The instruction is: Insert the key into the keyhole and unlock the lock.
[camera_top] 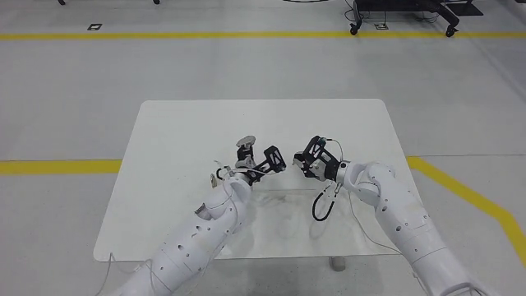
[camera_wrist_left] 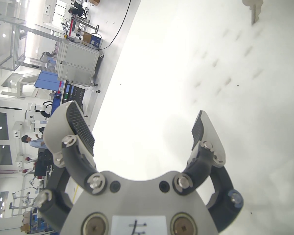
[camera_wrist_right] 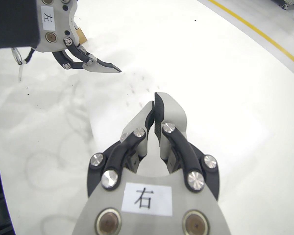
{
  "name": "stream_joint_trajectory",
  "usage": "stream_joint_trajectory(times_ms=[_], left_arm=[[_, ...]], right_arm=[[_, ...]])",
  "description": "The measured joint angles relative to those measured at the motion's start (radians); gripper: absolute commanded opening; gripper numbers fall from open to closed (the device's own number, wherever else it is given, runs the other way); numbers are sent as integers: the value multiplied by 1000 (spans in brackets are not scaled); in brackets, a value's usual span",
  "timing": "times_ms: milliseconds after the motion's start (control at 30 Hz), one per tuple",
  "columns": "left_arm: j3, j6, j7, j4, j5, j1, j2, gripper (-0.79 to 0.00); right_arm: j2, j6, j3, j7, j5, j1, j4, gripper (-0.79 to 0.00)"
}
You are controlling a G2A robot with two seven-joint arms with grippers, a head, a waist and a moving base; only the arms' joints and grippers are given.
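Right pincer (camera_wrist_right: 153, 106): clenched on the key (camera_wrist_left: 253, 13). You held it by the head, with the blade sticking out past the fingertips and pointing nearly level toward the left pincer. That hold made sense, since the blade has to stay bare to enter a keyhole.

Left pincer (camera_wrist_left: 136, 110): released, jaws wide apart, nothing between them. It hung over the middle of the desk, near the right pincer.

Lock (camera_wrist_right: 80, 35): brass. It lay on the desk on the far side of the left pincer from the right one, partly hidden by that pincer's palm. You could not have made out the keyhole from these views, so its facing was unknown.

Judgement: insertion had not begun. The key was apart from the lock, with the left pincer between them, and nothing gripped the lock. The open left pincer was probably there to take hold of the lock body, because a loose lock would slide away under the key's push.

Risk: the pads pinched only the thin key head. A slight miss at the keyhole could have twisted the key in that grip.
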Motion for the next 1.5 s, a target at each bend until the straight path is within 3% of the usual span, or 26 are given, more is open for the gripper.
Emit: stream_joint_trajectory(times_ms=[500,900,1000,1167,1400,1500], left_arm=[[19,28,3,87,-15,-12,-44,0],[-15,40,20,81,-28,-11,-60,0],[-53,53,23,39,-50,-10,-58,0],[-196,53,24,-109,-63,32,-27,0],[-488,11,68,-370,-59,208,29,0],[-488,11,68,-365,-61,205,29,0]], right_arm=[[6,28,18,-4,-1,-31,-43,-785],[52,-36,199,-204,27,-205,-225,-785],[58,-48,220,-209,32,-229,-252,-785],[59,-49,223,-207,34,-231,-256,-785],[59,-49,223,-207,34,-231,-255,-785],[59,-49,223,-207,34,-231,-256,-785]])
